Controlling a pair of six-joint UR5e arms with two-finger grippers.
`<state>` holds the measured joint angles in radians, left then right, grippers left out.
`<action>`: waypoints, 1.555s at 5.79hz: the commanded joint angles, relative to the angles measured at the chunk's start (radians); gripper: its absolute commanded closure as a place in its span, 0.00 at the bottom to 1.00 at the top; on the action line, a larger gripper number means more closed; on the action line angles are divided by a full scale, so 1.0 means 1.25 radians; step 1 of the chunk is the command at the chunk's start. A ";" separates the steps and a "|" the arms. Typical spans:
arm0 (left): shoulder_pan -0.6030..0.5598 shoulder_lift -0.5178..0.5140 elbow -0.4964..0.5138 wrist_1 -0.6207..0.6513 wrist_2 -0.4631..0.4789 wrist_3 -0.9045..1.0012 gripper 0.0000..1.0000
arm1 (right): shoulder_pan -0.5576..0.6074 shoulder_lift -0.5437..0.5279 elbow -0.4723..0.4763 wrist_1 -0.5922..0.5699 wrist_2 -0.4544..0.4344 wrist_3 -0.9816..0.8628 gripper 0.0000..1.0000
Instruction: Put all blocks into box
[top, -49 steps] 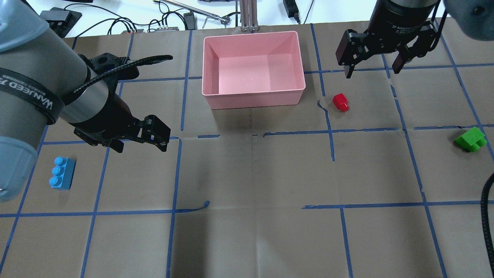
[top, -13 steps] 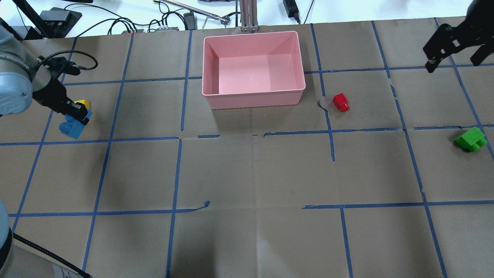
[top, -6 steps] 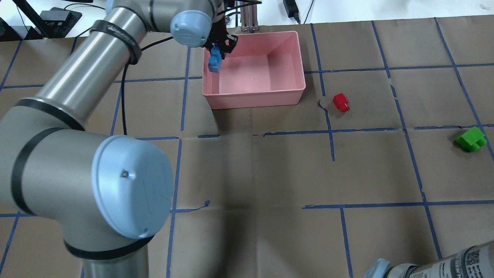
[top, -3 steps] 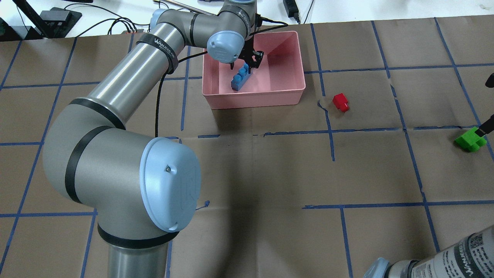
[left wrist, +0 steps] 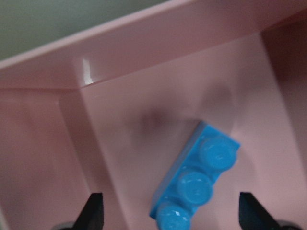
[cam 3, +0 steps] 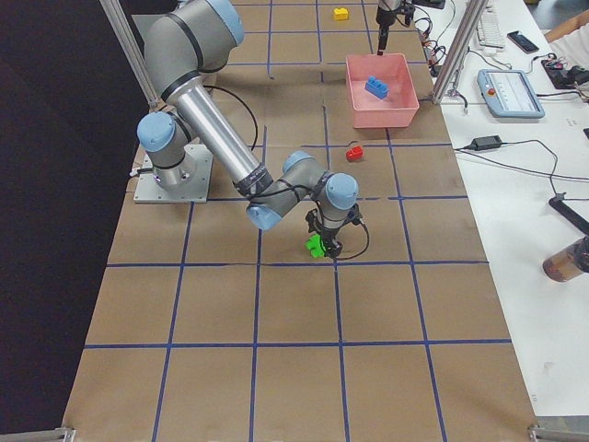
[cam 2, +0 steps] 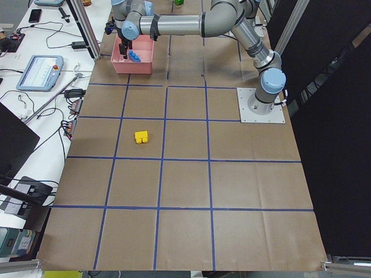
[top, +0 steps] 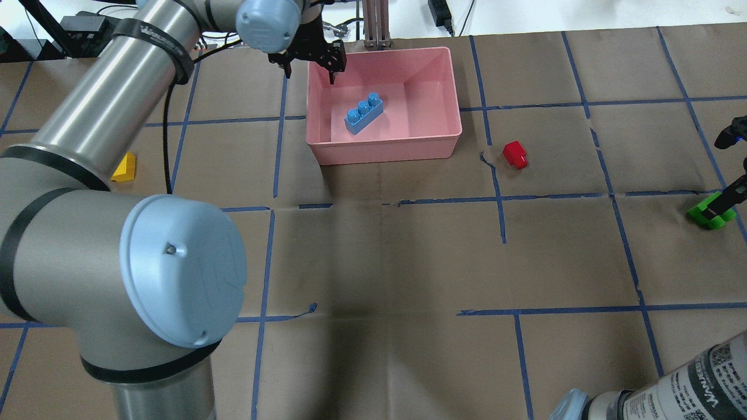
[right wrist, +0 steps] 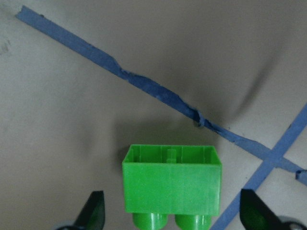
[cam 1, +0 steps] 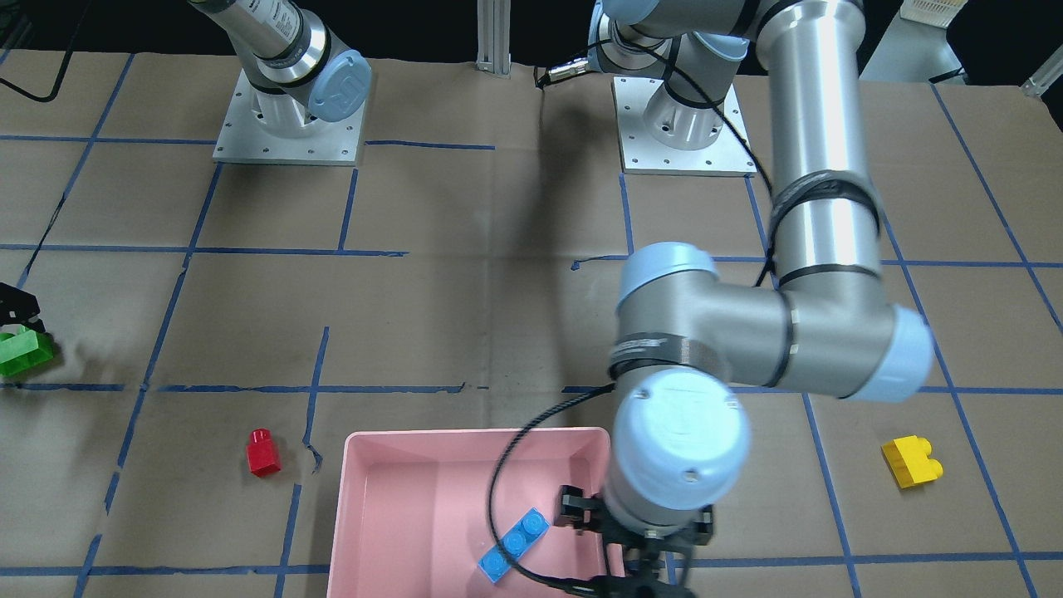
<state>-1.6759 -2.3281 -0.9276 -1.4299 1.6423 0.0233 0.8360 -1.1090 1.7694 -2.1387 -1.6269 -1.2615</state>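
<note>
The long blue block (top: pixel 363 114) lies loose on the floor of the pink box (top: pixel 385 153), also seen in the left wrist view (left wrist: pixel 194 184). My left gripper (top: pixel 309 73) is open and empty above the box's back left corner. My right gripper (right wrist: pixel 172 213) is open, its fingers (right wrist: pixel 93 211) on either side of the green block (right wrist: pixel 172 184) without touching it, at the overhead view's right edge (top: pixel 709 211). The red block (top: pixel 515 154) sits on the table right of the box. The yellow block (top: pixel 124 168) sits on the table far left, partly behind my left arm.
My left arm's elbow (top: pixel 175 268) fills the near left of the overhead view. The right arm's forearm (top: pixel 688 385) shows at the bottom right. Cables, small devices and an aluminium post (top: pixel 376 23) lie behind the box beyond the table's far edge.
My left gripper carried the blue block into the box, let it go and drew back to the box's back left corner. My right gripper came down around the green block.
</note>
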 commanded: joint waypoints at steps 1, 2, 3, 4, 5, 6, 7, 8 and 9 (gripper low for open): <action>0.095 0.057 -0.027 -0.055 -0.002 0.049 0.01 | 0.000 0.007 0.021 -0.003 -0.008 0.002 0.01; 0.159 0.090 -0.086 -0.066 0.000 0.136 0.01 | 0.000 0.007 0.029 -0.007 -0.012 0.003 0.21; 0.239 0.135 -0.157 -0.062 -0.001 0.264 0.01 | 0.000 0.005 0.028 -0.007 -0.012 0.002 0.45; 0.313 0.147 -0.211 -0.050 -0.006 0.350 0.01 | 0.000 0.000 0.025 -0.007 -0.010 0.004 0.56; 0.365 0.136 -0.216 -0.045 -0.004 0.430 0.01 | 0.001 -0.015 0.018 -0.008 -0.008 0.011 0.57; 0.404 0.118 -0.230 -0.016 0.004 0.446 0.01 | 0.018 -0.063 -0.027 0.001 0.001 0.075 0.57; 0.459 0.076 -0.242 0.027 0.002 0.446 0.04 | 0.074 -0.108 -0.085 0.056 0.001 0.177 0.57; 0.479 0.038 -0.259 0.099 0.004 0.443 0.05 | 0.154 -0.134 -0.152 0.120 0.001 0.312 0.56; 0.483 0.004 -0.284 0.183 0.007 0.437 0.05 | 0.181 -0.136 -0.177 0.149 0.001 0.364 0.56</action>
<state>-1.0852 -2.2826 -1.2566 -1.2910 1.6479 0.5745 1.0152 -1.2663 1.5910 -1.9973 -1.6262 -0.8924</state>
